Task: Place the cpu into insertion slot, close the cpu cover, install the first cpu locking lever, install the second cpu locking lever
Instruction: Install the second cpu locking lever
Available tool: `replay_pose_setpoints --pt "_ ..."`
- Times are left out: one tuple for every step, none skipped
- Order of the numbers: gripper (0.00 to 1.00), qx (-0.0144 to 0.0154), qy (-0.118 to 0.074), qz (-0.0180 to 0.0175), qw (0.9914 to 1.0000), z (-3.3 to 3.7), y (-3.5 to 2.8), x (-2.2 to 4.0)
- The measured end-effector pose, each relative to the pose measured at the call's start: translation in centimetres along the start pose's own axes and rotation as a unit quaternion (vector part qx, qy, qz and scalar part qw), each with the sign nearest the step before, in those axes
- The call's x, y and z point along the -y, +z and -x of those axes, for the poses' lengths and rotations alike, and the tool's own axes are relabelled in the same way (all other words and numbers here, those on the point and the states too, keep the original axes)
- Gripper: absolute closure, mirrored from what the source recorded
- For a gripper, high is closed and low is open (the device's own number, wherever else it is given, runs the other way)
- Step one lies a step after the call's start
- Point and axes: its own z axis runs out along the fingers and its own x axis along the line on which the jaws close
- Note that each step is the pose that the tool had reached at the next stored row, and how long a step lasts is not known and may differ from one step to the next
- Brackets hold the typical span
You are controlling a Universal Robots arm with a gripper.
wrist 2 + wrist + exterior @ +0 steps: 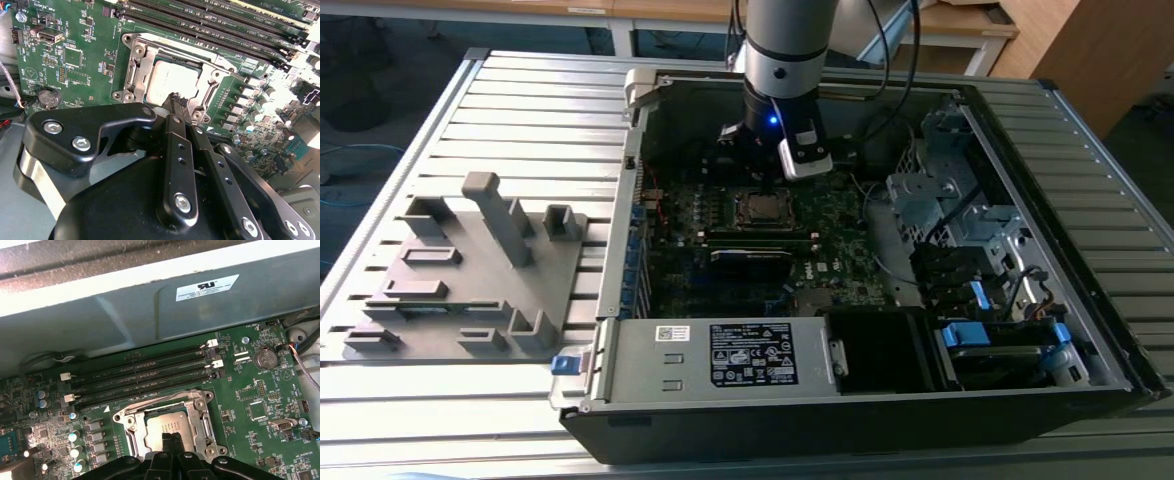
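Open computer case on a slatted table [400, 400]; arm reaching down over the motherboard [75, 55]. The cpu [167, 82] lies seated in the insertion slot [765, 208], its grey top visible in both wrist views. The cpu cover [207, 90] appears lowered around the chip, framing it, so placement and probably cover closing look done. Whether either locking lever is latched cannot be told; both are judged still outstanding. The gripper [172, 436] hovers just above the cpu, at the chip's 6 o'clock edge in the first wrist view, fingers [167, 442] pressed together with nothing between them. Memory slots [145, 372] lie at the socket's 12 o'clock there.
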Motion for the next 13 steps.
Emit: replay_pose_setpoints --pt "0.89 0.0 0.0 -0.0002 1.0 0.0 -0.03 0.0" --pt "0.89 -0.0001 0.0 -0.0003 1.0 0.0 -0.09 0.0" --pt "0.89 0.0 0.0 -0.0002 1.0 0.0 -0.15 -0.01" --pt "0.89 0.0 0.0 -0.0001 1.0 0.0 -0.22 -0.02" --pt "0.89 0.0 0.0 -0.0001 1.0 0.0 -0.31 -0.03" --pt "0.89 0.0 0.0 -0.0001 1.0 0.0 -0.4 -0.04" --pt "0.89 0.0 0.0 0.0 1.0 0.01 -0.5 -0.05" --pt "0.89 0.0 0.0 0.0 1.0 0.01 -0.61 -0.06" --pt "0.89 0.0 0.0 0.0 1.0 0.01 -0.73 -0.07" --pt "0.89 0.0 0.0 -0.0001 1.0 0.01 -0.87 -0.09" --pt "0.89 0.0 0.0 -0.0001 1.0 0.01 -0.94 -0.09" --pt "0.89 0.0 0.0 0.0001 1.0 0.01 -0.94 -0.1" --pt "0.89 0.0 0.0 0.0001 1.0 0.01 -0.94 -0.1"
